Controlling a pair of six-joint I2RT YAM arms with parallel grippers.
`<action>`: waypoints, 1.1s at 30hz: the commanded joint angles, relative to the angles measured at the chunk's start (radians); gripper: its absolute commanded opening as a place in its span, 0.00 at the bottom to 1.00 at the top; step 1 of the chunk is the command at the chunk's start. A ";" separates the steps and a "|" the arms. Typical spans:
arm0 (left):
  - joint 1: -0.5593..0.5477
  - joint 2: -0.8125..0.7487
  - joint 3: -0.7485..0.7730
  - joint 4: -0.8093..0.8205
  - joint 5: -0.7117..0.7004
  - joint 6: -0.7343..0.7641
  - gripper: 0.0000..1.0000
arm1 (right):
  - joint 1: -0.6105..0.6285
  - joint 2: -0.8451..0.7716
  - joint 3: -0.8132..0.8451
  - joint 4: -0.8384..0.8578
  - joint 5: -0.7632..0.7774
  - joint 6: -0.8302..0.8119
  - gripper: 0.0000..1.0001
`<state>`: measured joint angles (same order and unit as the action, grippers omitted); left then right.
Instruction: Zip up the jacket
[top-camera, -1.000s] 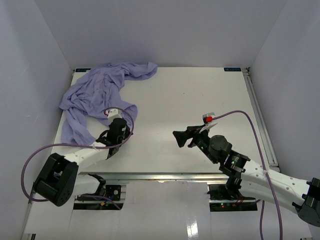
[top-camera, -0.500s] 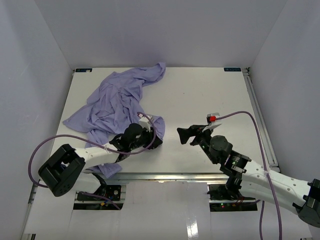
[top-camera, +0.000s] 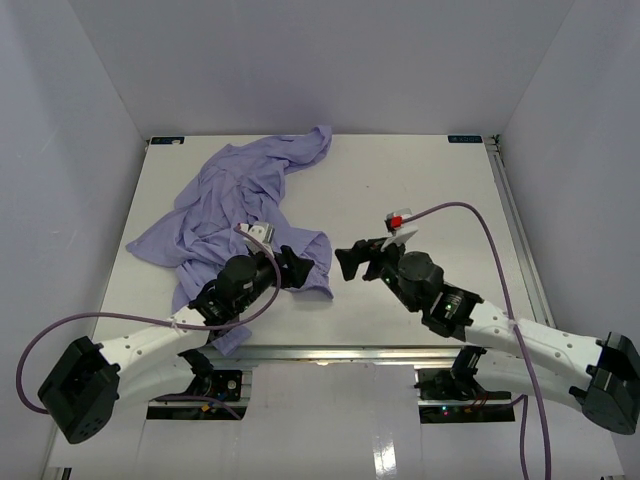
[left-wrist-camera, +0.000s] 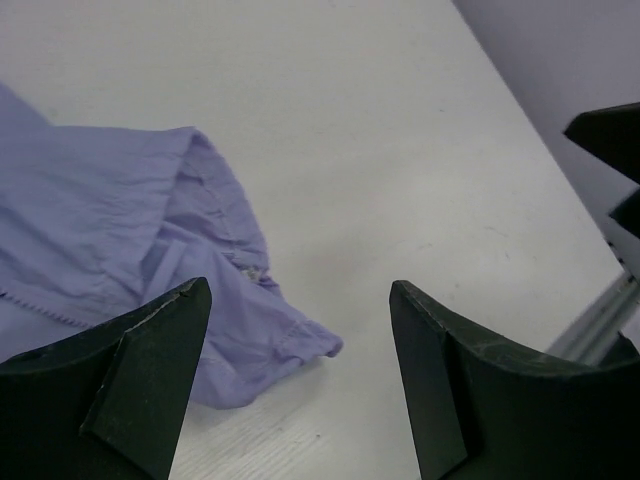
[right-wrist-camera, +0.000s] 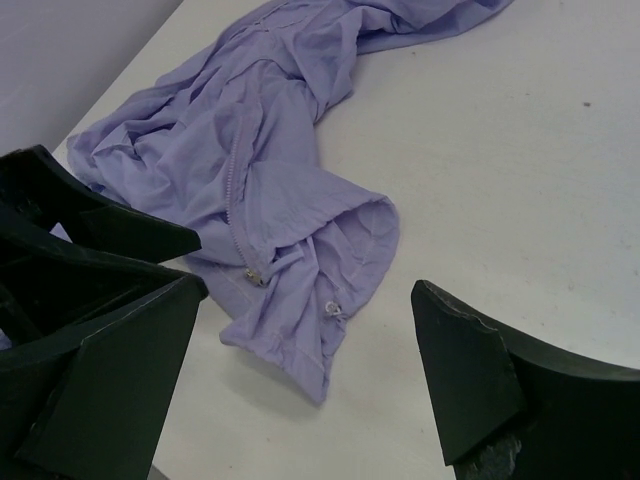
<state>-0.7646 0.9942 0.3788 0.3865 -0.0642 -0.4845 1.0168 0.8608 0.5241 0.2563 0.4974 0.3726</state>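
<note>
The lavender jacket (top-camera: 235, 215) lies crumpled on the left half of the white table, one sleeve stretched toward the back. My left gripper (top-camera: 298, 268) is open and sits at the jacket's near right corner. In the left wrist view the hem corner (left-wrist-camera: 290, 340) lies on the table between the open fingers of the left gripper (left-wrist-camera: 300, 385), untouched. My right gripper (top-camera: 346, 263) is open and empty, just right of that corner and facing it. In the right wrist view the right gripper (right-wrist-camera: 300, 385) frames the jacket (right-wrist-camera: 270, 160), its zipper track (right-wrist-camera: 234, 205) and the metal pull (right-wrist-camera: 252, 276).
The table's metal side rail (top-camera: 512, 220) runs along the right edge, and the front rail (top-camera: 330, 352) lies near the arm bases. Purple cables loop from both arms. White walls close in the back and sides. The left gripper's fingers (right-wrist-camera: 70, 225) show at the right wrist view's left edge.
</note>
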 joint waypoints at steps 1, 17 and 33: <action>0.035 0.030 0.011 -0.132 -0.234 -0.049 0.83 | 0.002 0.165 0.145 0.073 -0.035 -0.038 0.94; 0.205 0.159 0.014 -0.131 -0.179 -0.117 0.84 | -0.038 0.736 0.117 0.459 -0.096 0.141 0.76; 0.220 0.287 0.032 -0.036 -0.067 -0.081 0.84 | 0.096 0.865 -0.172 0.836 -0.109 0.163 0.34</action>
<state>-0.5564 1.2554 0.3862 0.3203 -0.1620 -0.5763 1.0696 1.6990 0.4000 0.9631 0.3376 0.5303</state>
